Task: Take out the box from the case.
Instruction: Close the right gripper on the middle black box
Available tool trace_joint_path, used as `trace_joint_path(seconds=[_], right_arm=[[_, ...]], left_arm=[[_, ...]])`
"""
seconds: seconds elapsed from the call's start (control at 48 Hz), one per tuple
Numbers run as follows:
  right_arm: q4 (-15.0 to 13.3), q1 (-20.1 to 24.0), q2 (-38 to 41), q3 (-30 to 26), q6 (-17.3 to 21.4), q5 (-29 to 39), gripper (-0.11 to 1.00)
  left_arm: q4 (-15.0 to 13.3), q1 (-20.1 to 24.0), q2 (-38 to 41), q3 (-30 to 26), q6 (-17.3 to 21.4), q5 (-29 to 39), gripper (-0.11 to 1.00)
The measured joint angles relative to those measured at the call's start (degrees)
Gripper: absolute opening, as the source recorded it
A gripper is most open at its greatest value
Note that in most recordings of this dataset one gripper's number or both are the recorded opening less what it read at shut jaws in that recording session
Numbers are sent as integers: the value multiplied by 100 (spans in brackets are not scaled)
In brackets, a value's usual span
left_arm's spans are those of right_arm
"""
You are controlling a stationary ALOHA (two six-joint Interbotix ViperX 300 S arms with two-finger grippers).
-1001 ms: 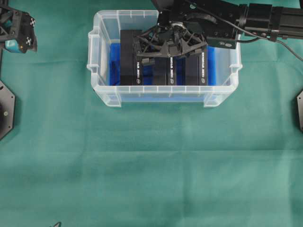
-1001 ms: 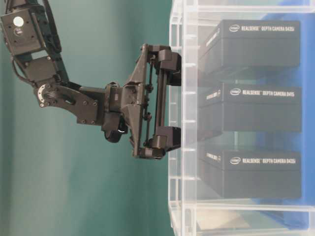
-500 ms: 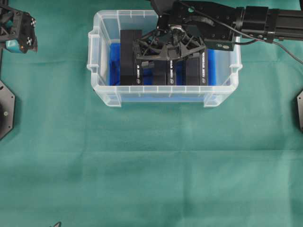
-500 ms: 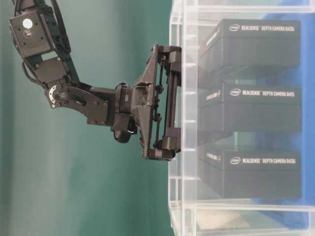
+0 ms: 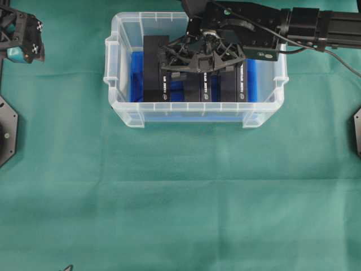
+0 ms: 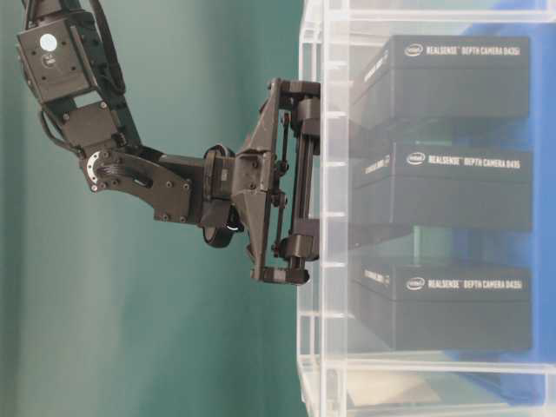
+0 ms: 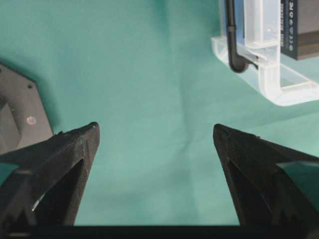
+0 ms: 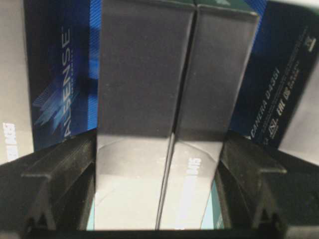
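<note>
The middle box, one of three black boxes standing on edge side by side, sits inside the case, a single clear plastic bin with a blue cloth on its bottom. A second box stands to its left in the overhead view and a third to its right, all three within the case walls. In the right wrist view the middle box fills the gap between the two fingers of the right claw; the fingers lie against or just beside its two sides, but whether they actually press on it cannot be told. From overhead the right claw reaches down into the case from the far side. The case rests on a green tabletop. Well away from the case, at the upper left corner of the overhead view, hangs the left claw, its two fingers spread wide apart over bare green cloth, holding nothing.
</note>
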Motion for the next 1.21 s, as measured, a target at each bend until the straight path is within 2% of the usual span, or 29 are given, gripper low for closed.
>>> trace_joint_path(seconds=[0.563, 0.959, 1.209], right_arm=[[-18, 9, 35, -176, 9, 105, 67], [-18, 18, 35, -826, -18, 1187, 67], [-18, 44, 0, -1222, -18, 1582, 67]], left_arm=[[0, 0, 0, 0, 0, 0, 94], [0, 0, 0, 0, 0, 0, 94], [0, 0, 9, 0, 9, -9, 94]])
